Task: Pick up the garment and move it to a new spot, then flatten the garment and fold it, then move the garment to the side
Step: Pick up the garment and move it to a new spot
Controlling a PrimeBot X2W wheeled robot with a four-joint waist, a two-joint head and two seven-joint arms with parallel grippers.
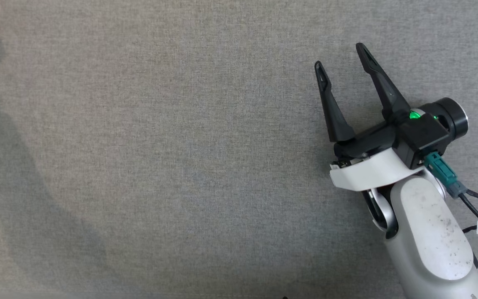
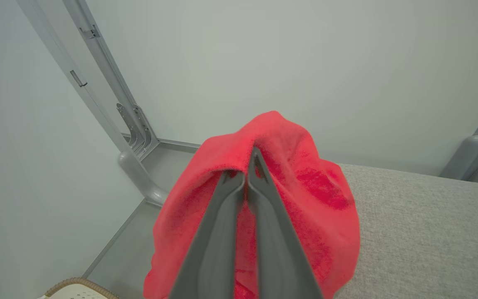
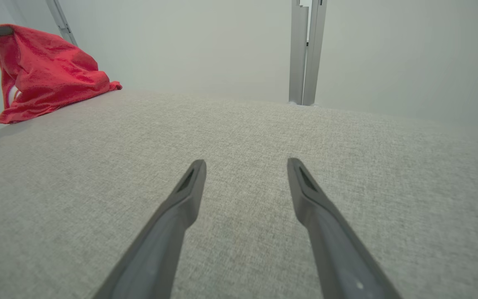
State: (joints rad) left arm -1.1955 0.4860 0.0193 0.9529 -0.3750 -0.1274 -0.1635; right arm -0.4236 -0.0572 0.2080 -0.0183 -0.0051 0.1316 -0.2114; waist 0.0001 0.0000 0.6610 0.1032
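1. My left gripper (image 2: 245, 165) has both fingers pressed together on a fold of the red garment (image 2: 313, 195), pinching it tight.
2. The garment hangs bunched from that pinch at the far left edge of the grey fabric surface (image 1: 160, 145), with its lower hem touching the surface.
3. My right gripper (image 1: 340, 56) hovers low over the surface, well apart from the garment, fingers spread wide with nothing between them.
4. Its pale forearm (image 1: 430, 232) reaches in over the surface's near right part, fingers pointing away and slightly left.
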